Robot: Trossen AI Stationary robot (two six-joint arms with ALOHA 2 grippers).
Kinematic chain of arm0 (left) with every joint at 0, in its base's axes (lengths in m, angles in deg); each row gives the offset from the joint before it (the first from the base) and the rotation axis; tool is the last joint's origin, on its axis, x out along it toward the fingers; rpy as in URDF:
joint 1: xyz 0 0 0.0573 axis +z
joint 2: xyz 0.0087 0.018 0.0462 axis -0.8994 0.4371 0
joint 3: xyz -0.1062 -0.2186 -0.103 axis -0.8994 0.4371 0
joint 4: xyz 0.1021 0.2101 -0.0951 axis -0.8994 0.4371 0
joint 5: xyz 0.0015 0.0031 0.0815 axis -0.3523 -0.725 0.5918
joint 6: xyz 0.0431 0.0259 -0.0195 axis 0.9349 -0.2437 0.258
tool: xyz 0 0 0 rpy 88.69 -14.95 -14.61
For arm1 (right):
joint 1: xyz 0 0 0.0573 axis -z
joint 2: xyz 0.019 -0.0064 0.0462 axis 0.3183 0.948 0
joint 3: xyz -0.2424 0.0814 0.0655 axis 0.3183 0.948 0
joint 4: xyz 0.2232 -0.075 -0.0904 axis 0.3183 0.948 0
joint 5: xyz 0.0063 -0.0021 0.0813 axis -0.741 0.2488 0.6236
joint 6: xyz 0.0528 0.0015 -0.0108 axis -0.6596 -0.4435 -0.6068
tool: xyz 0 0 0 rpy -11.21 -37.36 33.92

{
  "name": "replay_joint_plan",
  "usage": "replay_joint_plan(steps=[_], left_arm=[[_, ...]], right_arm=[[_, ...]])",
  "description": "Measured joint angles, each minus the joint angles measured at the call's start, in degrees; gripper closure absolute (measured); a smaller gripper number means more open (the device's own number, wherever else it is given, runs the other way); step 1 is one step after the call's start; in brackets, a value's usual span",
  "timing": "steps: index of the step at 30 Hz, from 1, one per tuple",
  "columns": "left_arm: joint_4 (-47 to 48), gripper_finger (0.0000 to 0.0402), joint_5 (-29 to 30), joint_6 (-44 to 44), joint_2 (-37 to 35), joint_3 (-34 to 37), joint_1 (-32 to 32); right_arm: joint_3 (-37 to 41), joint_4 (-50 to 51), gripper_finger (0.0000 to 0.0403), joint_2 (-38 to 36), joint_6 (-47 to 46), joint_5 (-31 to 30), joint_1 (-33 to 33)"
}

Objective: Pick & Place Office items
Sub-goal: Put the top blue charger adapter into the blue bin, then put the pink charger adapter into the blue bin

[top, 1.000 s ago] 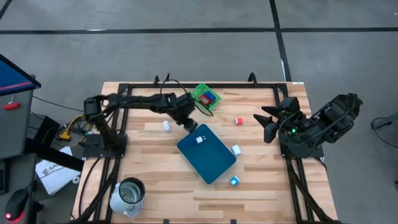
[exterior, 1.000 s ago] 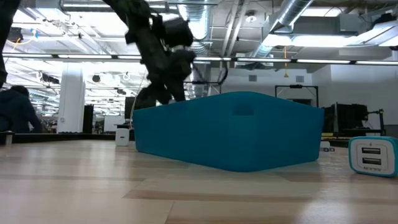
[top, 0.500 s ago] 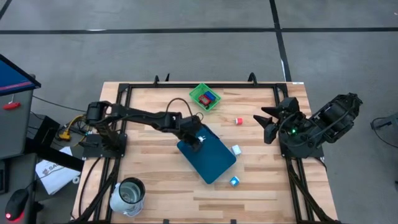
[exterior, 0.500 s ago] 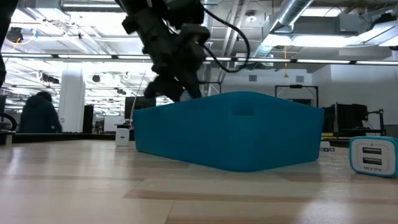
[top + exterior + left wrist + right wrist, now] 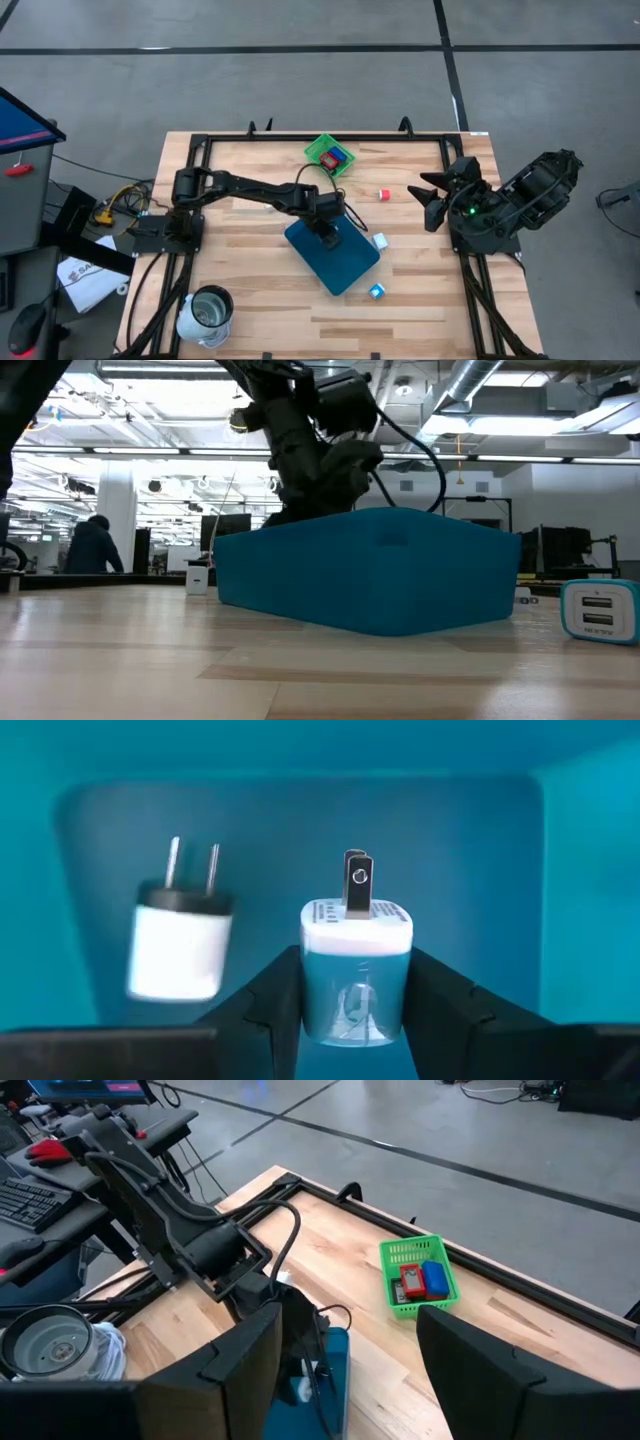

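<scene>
High view shows the left gripper (image 5: 331, 232) over the teal bin (image 5: 345, 262), closed on a white-and-blue charger block (image 5: 356, 968); another white charger (image 5: 180, 942) lies just beside it. Right of the bin, two blocks (image 5: 380, 241) (image 5: 377, 291) rest on the counter (image 5: 250, 290). The right gripper (image 5: 424, 195) waits with fingers wide, holding nothing.
</scene>
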Motion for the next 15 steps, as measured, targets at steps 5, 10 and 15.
replay_joint_plan(steps=[5, 10, 15], left_arm=[[0.3, 0.0274, 0.41, 0.58, 0.42, -1.65, 0.9], [-0.05, 0.0216, 2.72, 0.66, -0.15, -1.79, 1.82], [-0.2, 0.0206, 2.86, 0.93, -1.25, -1.79, 3.02]], right_arm=[[0.0, 0.02, 0.0178, 0.0, 0.03, 0.02, 0.0], [0.0, 0.02, 0.0178, 0.0, 0.18, 0.04, 0.0], [0.0, 0.02, 0.0178, 0.0, 0.5, 0.28, 0.02]])
